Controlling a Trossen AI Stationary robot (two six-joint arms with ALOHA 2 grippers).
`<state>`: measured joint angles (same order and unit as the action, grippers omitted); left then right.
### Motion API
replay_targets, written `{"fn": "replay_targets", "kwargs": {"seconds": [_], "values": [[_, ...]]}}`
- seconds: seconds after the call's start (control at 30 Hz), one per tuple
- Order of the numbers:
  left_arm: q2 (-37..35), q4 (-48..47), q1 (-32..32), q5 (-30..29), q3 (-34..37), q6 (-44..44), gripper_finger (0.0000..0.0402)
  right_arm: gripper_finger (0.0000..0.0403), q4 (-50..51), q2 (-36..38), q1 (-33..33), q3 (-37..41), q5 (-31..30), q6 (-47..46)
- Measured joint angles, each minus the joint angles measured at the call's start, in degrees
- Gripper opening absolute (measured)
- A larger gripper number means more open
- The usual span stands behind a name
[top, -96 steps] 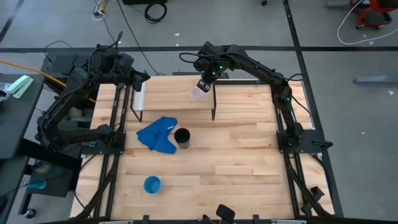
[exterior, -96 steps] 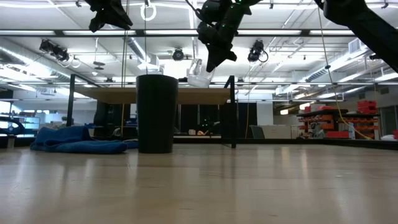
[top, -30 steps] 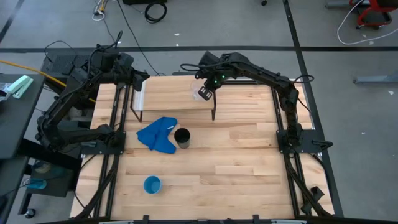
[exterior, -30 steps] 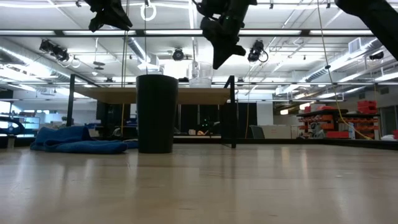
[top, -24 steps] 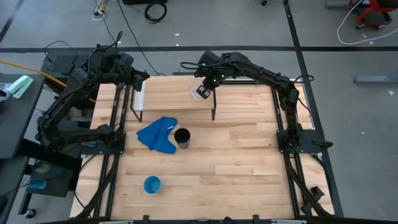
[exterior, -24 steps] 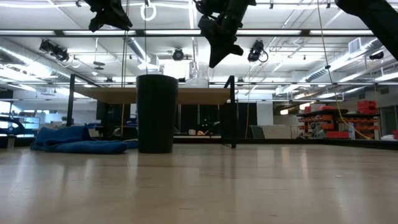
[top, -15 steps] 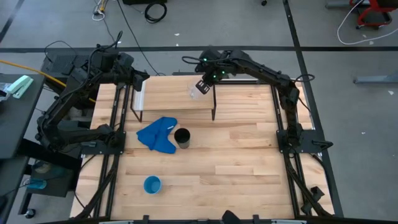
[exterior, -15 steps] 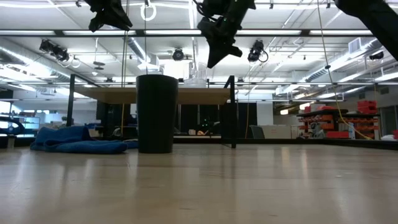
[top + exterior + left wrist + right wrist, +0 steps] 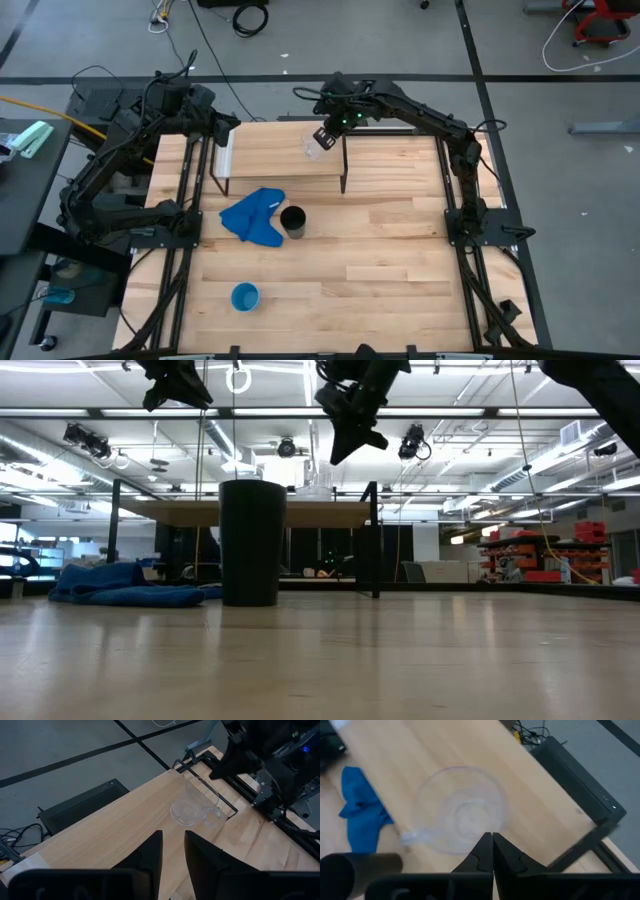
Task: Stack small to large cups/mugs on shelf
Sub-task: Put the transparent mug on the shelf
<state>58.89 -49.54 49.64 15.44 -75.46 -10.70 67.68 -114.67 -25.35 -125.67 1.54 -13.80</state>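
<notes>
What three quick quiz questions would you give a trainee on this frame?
1. True or false: the clear cup stands on the shelf.
2. Where is the black cup? A) on the shelf; B) on the tabletop beside the blue cloth; C) off the table.
3. Fill in: the right gripper, above the clear cup, has its fingers ___, while the left gripper waits open at the shelf's left end.

Key: 1 true; 2 B; 3 shut.
</notes>
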Motion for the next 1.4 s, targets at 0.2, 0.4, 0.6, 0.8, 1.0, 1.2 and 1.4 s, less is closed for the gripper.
{"fn": "replay_targets", "kwargs": {"seconds": [0.2, 0.4, 0.6, 0.8, 1.0, 1.2, 1.4], "values": [[0.0, 0.0, 0.0, -0.3, 0.0, 1.2, 0.0089, 0.0010, 0.0, 0.0, 2.6, 0.0, 0.0, 0.3], [0.0, 0.0, 0.0, -1.5, 0.0, 1.5, 0.0085, 0.0007, 0.1, 0.0, 2.5, 0.0, 0.0, 0.7], [0.0, 0.0, 0.0, -1.5, 0.0, 1.5, 0.0091, 0.0005, 3.2, 0.0, 1.2, 0.4, -0.1, 3.7], [0.0, 0.0, 0.0, -1.5, 0.0, 1.5, 0.0086, 0.0007, 3.0, -0.1, 0.3, 0.5, -0.2, 3.6], [0.0, 0.0, 0.0, -1.5, 0.0, 1.3, 0.0083, 0.0010, 3.0, 0.0, 0.3, -0.1, -0.2, -0.1], [0.0, 0.0, 0.0, -1.5, 0.0, 1.3, 0.0091, 0.0026, 1.9, 0.2, -0.2, -0.3, 1.1, -4.4], [0.0, 0.2, 0.0, -1.5, 0.0, 1.3, 0.0088, 0.0052, 0.7, 0.2, -1.1, -0.3, 1.1, -9.3]]}}
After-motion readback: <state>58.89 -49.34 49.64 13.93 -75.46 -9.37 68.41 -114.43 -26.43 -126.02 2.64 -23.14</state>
